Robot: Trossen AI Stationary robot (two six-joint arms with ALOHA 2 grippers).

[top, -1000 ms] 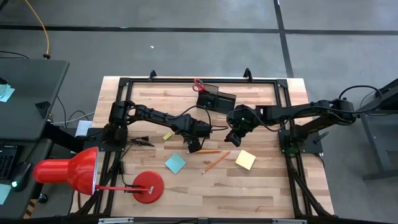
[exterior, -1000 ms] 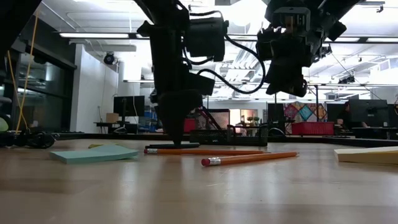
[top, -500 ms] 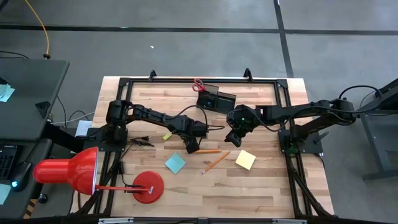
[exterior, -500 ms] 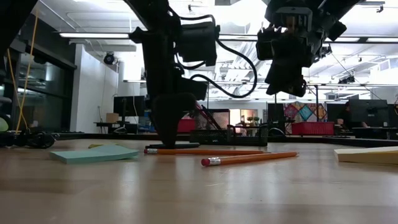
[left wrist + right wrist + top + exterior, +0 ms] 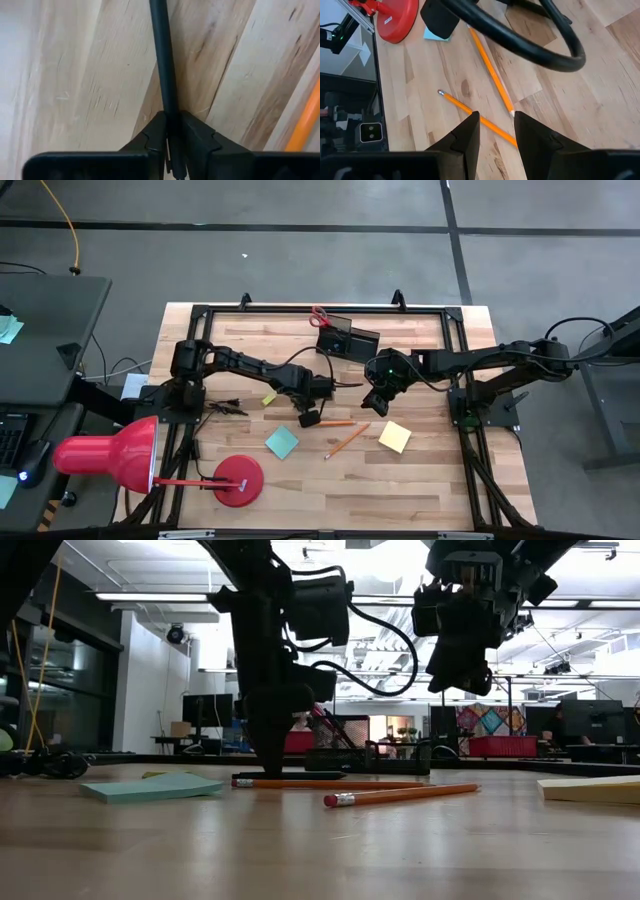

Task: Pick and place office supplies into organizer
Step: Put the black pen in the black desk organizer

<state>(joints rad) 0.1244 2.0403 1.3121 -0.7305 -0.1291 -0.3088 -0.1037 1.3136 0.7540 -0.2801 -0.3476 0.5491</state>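
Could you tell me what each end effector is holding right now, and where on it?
The left end effector pinches a black pen on its shaft, against the table. The right end effector holds nothing.

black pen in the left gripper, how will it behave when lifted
The black pen looks stiff, slim and probably light. The left gripper pinches it near one end, so it may swivel. Its smooth round barrel could slip or roll across the table.

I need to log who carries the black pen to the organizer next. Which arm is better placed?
Left. The left gripper is down at the table, fingers shut on the black pen. The right gripper hovers open above the pencils, holding nothing.
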